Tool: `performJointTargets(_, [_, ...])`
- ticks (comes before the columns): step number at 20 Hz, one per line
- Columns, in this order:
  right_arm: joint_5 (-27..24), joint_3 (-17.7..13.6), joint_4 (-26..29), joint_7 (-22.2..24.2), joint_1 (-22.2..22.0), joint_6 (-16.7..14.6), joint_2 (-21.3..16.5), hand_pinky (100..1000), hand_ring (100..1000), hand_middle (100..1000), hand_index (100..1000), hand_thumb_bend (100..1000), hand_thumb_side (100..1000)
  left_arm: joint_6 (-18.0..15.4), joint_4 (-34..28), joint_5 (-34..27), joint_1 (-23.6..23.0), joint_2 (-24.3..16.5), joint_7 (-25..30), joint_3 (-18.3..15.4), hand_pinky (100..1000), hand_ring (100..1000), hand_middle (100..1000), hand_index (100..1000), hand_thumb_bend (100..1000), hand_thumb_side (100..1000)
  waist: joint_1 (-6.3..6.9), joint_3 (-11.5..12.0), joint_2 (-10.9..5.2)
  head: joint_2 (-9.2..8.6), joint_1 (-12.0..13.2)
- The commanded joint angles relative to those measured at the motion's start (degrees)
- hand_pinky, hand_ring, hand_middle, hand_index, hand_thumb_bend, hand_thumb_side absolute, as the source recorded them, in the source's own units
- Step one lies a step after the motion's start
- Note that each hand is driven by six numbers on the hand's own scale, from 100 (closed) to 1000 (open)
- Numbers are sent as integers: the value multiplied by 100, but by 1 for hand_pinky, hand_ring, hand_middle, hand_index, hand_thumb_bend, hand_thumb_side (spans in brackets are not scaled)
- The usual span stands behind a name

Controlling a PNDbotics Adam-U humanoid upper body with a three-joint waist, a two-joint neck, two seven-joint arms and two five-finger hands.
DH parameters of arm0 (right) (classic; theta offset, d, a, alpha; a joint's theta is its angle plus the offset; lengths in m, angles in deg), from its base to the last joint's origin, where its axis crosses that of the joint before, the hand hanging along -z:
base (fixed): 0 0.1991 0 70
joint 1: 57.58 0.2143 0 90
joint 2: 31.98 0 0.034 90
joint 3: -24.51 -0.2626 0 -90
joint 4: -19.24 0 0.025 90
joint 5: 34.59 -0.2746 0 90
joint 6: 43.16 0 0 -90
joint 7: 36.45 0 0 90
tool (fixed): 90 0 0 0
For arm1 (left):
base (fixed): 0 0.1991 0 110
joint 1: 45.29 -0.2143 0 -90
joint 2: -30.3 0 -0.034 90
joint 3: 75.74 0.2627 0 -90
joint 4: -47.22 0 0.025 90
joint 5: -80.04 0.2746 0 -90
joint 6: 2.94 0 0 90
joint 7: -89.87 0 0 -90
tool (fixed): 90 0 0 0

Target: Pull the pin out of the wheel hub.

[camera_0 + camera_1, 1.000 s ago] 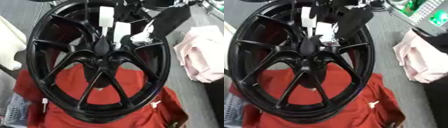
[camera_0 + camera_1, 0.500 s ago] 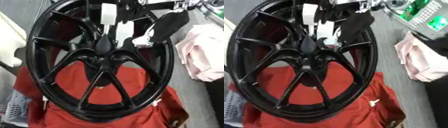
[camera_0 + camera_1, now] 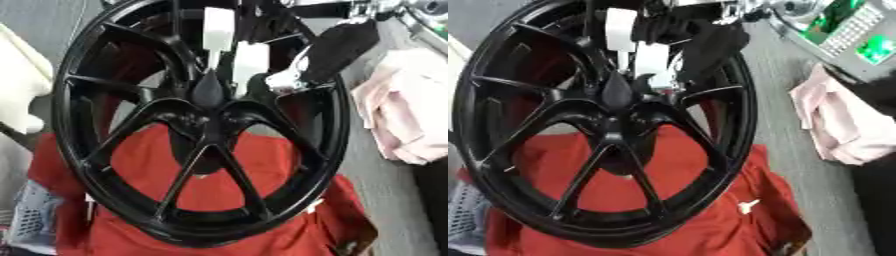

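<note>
Hard to make out: the pin itself, lost somewhere in the dark centre of the wheel hub [image 3: 208, 107], with only a dark pointed cap showing there and nothing that reads clearly as a pin. Cut off at the top edge: the right arm, entering from the upper right, and the far rim of the black wheel [image 3: 96, 195]. Right hand [image 3: 337, 47] reaching down over the upper part of the wheel, black palm tilted, two white-padded fingertips [image 3: 249, 62] stretched toward the hub and ending just above it, a silver part just beside them; fingers look extended rather than curled, though whether they pinch anything cannot be told, since the tips merge with the spokes behind them. Hub just below and to the left of those fingertips, near them, contact not visible. Left hand nowhere in either view. Below the hand and under the wheel, a red cloth [image 3: 262, 220], partly hidden by the spokes. To the right of the hand, a pale pink cloth [image 3: 402, 117] on the grey surface, cut by the frame edge. Beyond it in the right eye view, a green and grey device [image 3: 850, 30], partly cropped.
</note>
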Motion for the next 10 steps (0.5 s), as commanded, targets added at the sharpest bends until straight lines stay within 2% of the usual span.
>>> performJointTargets(1, [208,-200,52,-24,15,25,-227,851,909,783,869,393,498,-7,-117,-13,68,-51,14,-19,830,711,622,850,100,808,30,-11,-83,-79,-18])
performJointTargets(4, [319,-259,52,-56,-26,14,-249,857,920,795,875,420,489,0,-117,-19,72,-52,18,-18,831,711,622,850,100,810,32,-12,-54,-96,-21])
performJointTargets(10, [478,-275,14,5,-83,32,-244,860,925,802,878,419,496,3,-117,-36,84,-52,19,-14,831,710,622,849,100,814,25,8,13,-134,-46])
